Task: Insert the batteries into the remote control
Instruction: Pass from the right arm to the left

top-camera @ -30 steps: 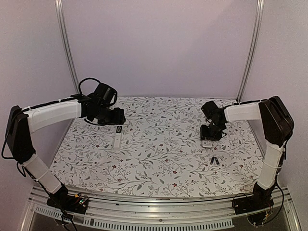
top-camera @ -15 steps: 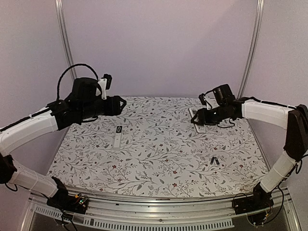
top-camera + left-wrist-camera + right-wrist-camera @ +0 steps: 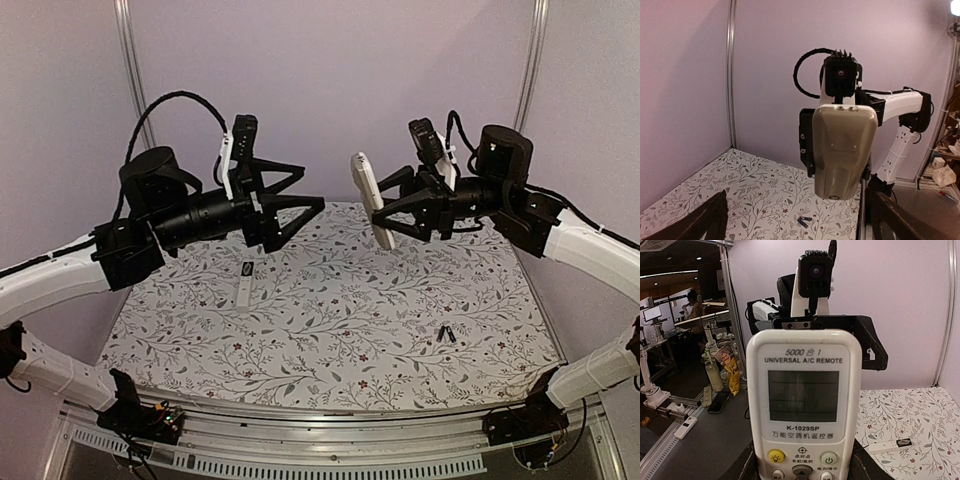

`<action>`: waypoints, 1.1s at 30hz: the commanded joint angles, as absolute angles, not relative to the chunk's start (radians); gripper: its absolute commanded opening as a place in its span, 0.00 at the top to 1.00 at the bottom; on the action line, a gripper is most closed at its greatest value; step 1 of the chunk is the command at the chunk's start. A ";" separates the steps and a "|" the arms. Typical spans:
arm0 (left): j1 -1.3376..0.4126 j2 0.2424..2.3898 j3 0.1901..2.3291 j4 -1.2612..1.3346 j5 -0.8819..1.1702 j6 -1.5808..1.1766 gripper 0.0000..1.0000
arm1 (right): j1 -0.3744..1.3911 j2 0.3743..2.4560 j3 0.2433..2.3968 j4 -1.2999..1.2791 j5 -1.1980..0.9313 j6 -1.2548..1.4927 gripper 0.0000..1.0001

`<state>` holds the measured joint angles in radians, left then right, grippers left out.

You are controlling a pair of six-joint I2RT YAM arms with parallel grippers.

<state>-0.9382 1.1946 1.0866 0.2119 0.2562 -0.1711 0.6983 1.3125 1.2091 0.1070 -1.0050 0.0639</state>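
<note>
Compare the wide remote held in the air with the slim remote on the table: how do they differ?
The wide remote is held in the right gripper, clear of the table; the slim remote lies flat on it, untouched. The wide remote is broad with a screen; the slim remote is a narrow stick with a dark end. Both are mostly white.

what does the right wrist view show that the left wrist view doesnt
Only right wrist: the front of the held remote, with screen and buttons, the left arm behind it, and a slim remote on the table. Only left wrist: the held remote's back, the right arm behind it, and the batteries on the table. Both: the held remote and the floral table.
</note>
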 commanded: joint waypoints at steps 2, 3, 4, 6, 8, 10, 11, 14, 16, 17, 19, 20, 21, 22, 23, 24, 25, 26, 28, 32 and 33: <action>-1.002 1.269 1.163 0.264 0.381 -0.113 0.00 | 0.743 1.341 1.252 0.147 -1.045 0.012 0.79; -1.008 1.282 1.173 0.267 0.382 -0.109 0.00 | 0.751 1.344 1.253 0.146 -1.042 0.011 0.79; -1.016 1.301 1.182 0.268 0.379 -0.104 0.00 | 0.758 1.347 1.255 0.146 -1.041 0.011 0.79; -1.025 1.324 1.200 0.271 0.381 -0.102 0.00 | 0.768 1.357 1.259 0.144 -1.034 0.011 0.79; -1.034 1.338 1.210 0.281 0.383 -0.098 0.00 | 0.774 1.363 1.261 0.144 -1.024 0.011 0.80; -1.043 1.346 1.213 0.297 0.374 -0.102 0.00 | 0.777 1.367 1.264 0.144 -1.015 0.011 0.80; -1.045 1.351 1.215 0.303 0.363 -0.107 0.00 | 0.780 1.368 1.264 0.144 -1.012 0.011 0.80; -1.048 1.364 1.224 0.310 0.334 -0.130 0.07 | 0.784 1.371 1.268 0.141 -1.009 0.012 0.80; -1.049 1.367 1.224 0.320 0.323 -0.150 0.18 | 0.784 1.373 1.270 0.133 -1.008 0.003 0.80; -1.048 1.368 1.223 0.328 0.322 -0.161 0.23 | 0.786 1.374 1.270 0.130 -1.008 -0.021 0.80; -1.049 1.373 1.221 0.340 0.323 -0.182 0.33 | 0.786 1.373 1.270 0.121 -1.004 -0.028 0.80; -1.050 1.376 1.222 0.343 0.323 -0.193 0.37 | 0.786 1.373 1.271 0.113 -1.001 -0.032 0.80; -1.050 1.380 1.223 0.346 0.320 -0.203 0.41 | 0.787 1.374 1.272 0.108 -0.999 -0.036 0.80; -1.050 1.385 1.225 0.349 0.318 -0.214 0.45 | 0.788 1.374 1.273 0.104 -0.997 -0.039 0.80; -1.050 1.391 1.228 0.350 0.318 -0.221 0.50 | 0.788 1.374 1.273 0.099 -0.994 -0.042 0.80; -1.052 1.396 1.231 0.347 0.320 -0.228 0.55 | 0.788 1.373 1.273 0.097 -0.990 -0.045 0.80; -1.051 1.402 1.233 0.346 0.321 -0.236 0.61 | 0.788 1.372 1.273 0.094 -0.986 -0.047 0.81; -1.052 1.407 1.234 0.345 0.319 -0.244 0.68 | 0.788 1.372 1.273 0.093 -0.981 -0.047 0.81; -1.051 1.411 1.236 0.346 0.309 -0.269 0.87 | 0.788 1.370 1.273 0.091 -0.972 -0.047 0.79; -1.051 1.407 1.230 0.344 0.205 -0.335 1.00 | 0.788 1.356 1.273 0.073 -0.822 -0.032 0.53; -1.052 1.401 1.224 0.336 0.146 -0.353 1.00 | 0.788 1.351 1.273 0.062 -0.755 -0.027 0.46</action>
